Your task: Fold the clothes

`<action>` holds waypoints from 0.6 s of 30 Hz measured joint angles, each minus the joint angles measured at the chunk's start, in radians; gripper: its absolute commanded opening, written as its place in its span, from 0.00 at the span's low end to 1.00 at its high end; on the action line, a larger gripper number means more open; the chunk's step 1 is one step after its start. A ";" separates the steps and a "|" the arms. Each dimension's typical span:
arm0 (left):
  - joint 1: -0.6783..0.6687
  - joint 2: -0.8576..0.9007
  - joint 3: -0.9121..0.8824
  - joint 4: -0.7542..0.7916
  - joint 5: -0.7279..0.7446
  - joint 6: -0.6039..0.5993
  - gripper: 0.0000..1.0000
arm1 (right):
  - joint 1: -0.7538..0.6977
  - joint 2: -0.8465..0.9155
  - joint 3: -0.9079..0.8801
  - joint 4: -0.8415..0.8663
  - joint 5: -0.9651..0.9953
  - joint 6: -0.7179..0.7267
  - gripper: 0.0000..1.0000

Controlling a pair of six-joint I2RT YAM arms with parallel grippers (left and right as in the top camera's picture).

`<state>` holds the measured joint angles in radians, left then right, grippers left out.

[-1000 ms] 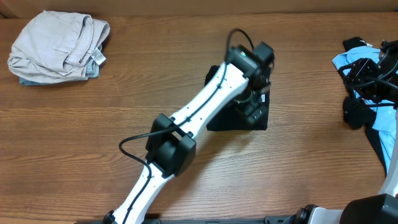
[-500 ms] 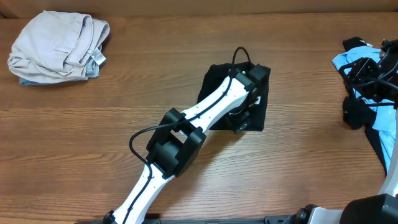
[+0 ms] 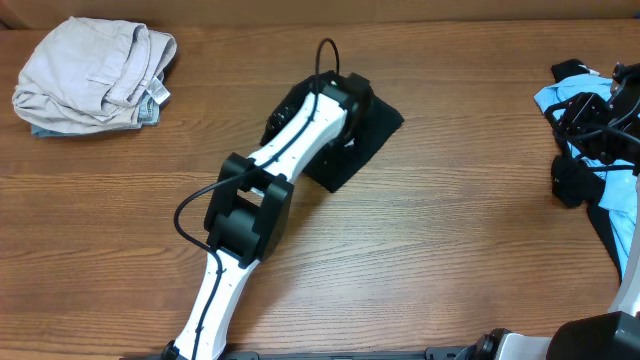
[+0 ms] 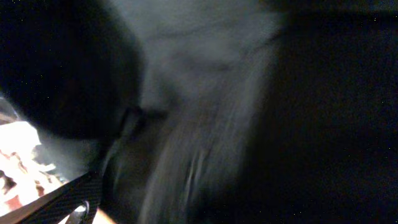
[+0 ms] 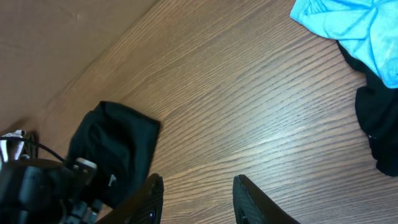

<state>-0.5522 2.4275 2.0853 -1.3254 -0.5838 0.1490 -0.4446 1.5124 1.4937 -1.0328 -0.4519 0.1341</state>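
A folded black T-shirt [image 3: 375, 125] lies on the wooden table [image 3: 460, 260], a little right of the middle. My left gripper [image 3: 348, 105] is down on top of it and covers much of it. The left wrist view holds mostly blurred dark fabric [image 4: 205, 93], and a jaw tip shows at the lower left corner. In the right wrist view the same shirt [image 5: 115, 152] shows at the lower left. My right gripper [image 5: 198, 202] hangs at the right edge [image 3: 570, 182], partly open with nothing between its fingers [image 5: 152, 199].
Crumpled beige clothes [image 3: 95, 70] lie at the back left corner. A light blue garment [image 3: 565, 97] [image 5: 348, 28] and more black cloth [image 3: 610, 225] [image 5: 379, 130] are heaped at the right edge beside the right arm.
My left arm has swung left and back, and the folded black shirt has slid and turned with it. The right arm has stayed still.
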 measured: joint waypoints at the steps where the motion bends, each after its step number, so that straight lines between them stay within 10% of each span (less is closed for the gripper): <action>1: 0.003 0.000 0.022 -0.011 0.005 0.008 1.00 | 0.000 0.000 0.000 0.000 0.000 0.000 0.40; 11: -0.062 -0.004 0.197 0.054 0.554 0.130 1.00 | 0.000 0.000 0.000 -0.005 0.016 -0.001 0.41; 18: -0.056 -0.004 0.008 0.209 0.666 0.144 1.00 | 0.000 0.000 0.000 -0.014 0.045 -0.004 0.41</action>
<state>-0.6083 2.4237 2.0937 -1.1168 0.0822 0.2932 -0.4446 1.5124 1.4937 -1.0473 -0.4068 0.1303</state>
